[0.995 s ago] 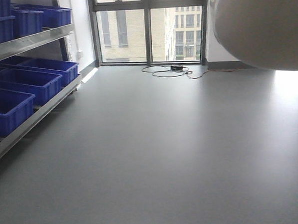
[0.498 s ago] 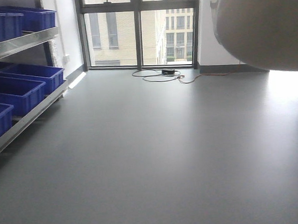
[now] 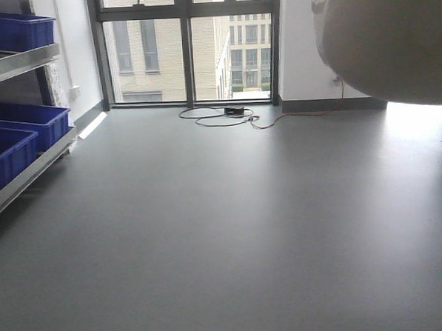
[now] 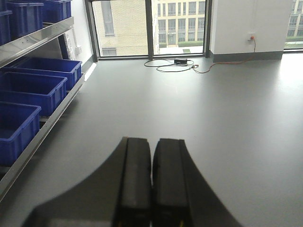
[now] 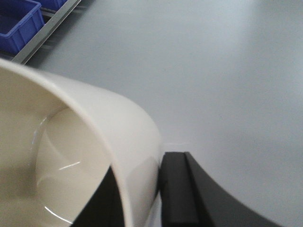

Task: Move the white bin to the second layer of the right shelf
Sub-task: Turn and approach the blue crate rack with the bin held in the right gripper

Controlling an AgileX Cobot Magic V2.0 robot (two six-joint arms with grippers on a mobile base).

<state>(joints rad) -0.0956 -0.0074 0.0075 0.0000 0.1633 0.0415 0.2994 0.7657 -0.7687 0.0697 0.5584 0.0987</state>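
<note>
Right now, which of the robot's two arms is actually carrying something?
The right arm: its jaws clamp the wall of the white bin between them. The left arm has its jaws closed together on nothing.

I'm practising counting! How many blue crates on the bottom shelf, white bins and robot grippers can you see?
Blue crates on the bottom shelf, left wrist view: 3
White bin: 1
Grippers: 2, left gripper and right gripper
Total: 6

No legible text or labels anywhere.
</note>
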